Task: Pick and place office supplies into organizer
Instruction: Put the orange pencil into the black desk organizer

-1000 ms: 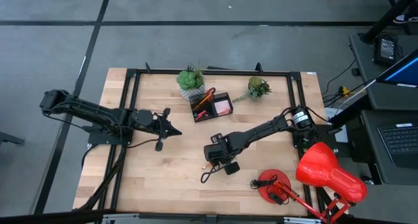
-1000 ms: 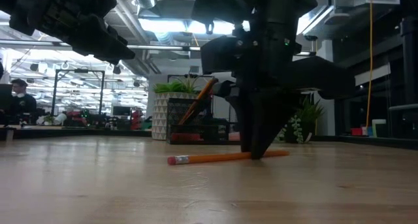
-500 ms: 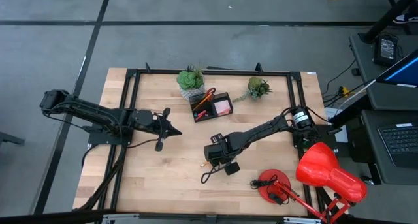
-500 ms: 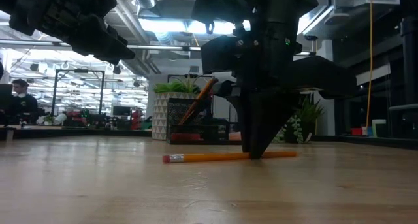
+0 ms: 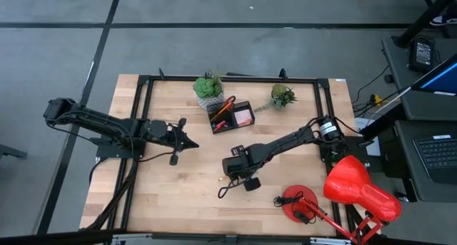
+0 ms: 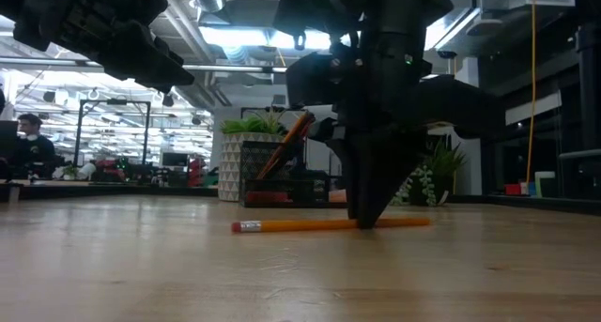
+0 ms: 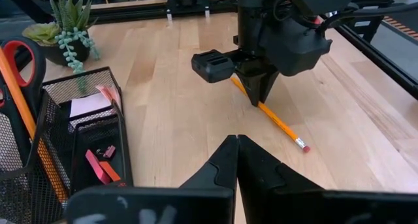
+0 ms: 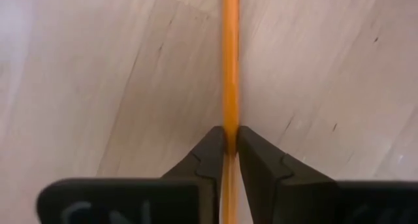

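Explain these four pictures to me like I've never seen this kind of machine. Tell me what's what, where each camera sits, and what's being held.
These show one moment from four cameras. The machine is two dark robot arms at a wooden table. One camera looks straight down from above, one sits at table-top height, and one rides on each arm's wrist.

The right gripper points down near the table's middle, its fingers shut on an orange pencil that lies flat on the wood. The left gripper waits shut above the table, to the left.

At the back stands a black mesh organizer, already holding red-handled scissors, another pencil, and pink sticky notes. Two potted plants flank it. A red desk lamp stands at the near right corner.
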Controlling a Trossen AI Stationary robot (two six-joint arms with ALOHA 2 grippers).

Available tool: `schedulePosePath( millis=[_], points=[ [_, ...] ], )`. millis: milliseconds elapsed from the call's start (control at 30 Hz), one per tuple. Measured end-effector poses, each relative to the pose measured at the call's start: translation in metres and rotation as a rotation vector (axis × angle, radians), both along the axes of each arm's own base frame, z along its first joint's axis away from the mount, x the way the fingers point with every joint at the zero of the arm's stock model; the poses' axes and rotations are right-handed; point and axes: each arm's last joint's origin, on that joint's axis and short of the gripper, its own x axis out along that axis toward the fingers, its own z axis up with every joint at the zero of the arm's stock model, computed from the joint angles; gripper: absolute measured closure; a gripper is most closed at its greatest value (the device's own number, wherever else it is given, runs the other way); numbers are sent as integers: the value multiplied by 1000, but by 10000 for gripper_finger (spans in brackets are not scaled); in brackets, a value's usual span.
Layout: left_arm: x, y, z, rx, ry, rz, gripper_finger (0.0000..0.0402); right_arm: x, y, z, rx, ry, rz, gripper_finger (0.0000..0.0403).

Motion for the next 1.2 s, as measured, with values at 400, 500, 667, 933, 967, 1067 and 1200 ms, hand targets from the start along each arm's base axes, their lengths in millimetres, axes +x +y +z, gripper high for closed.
schedulePosePath(
  millis=[400, 500, 667, 933, 967, 1067, 1200],
  points=[
    [0, 0, 0, 15, -2, -5, 399, 1, -1, 38, 38, -112, -11, 353],
    [0, 0, 0, 16, -6, -6, 400, 1, 0, 43, 50, -122, -15, 353],
    [0, 0, 1, 16, -9, -6, 399, 0, 0, 41, 58, -108, -34, 353],
    [0, 0, 1, 15, -9, -6, 398, -2, 6, 36, 62, -108, -30, 349],
    [0, 0, 1, 15, -8, -6, 399, -3, 7, 34, 64, -111, -26, 345],
    [0, 0, 1, 16, -9, -6, 400, -4, 9, 30, 71, -121, -30, 329],
    [0, 0, 1, 16, -9, -6, 399, -3, 8, 27, 79, -134, -54, 304]
  ],
)
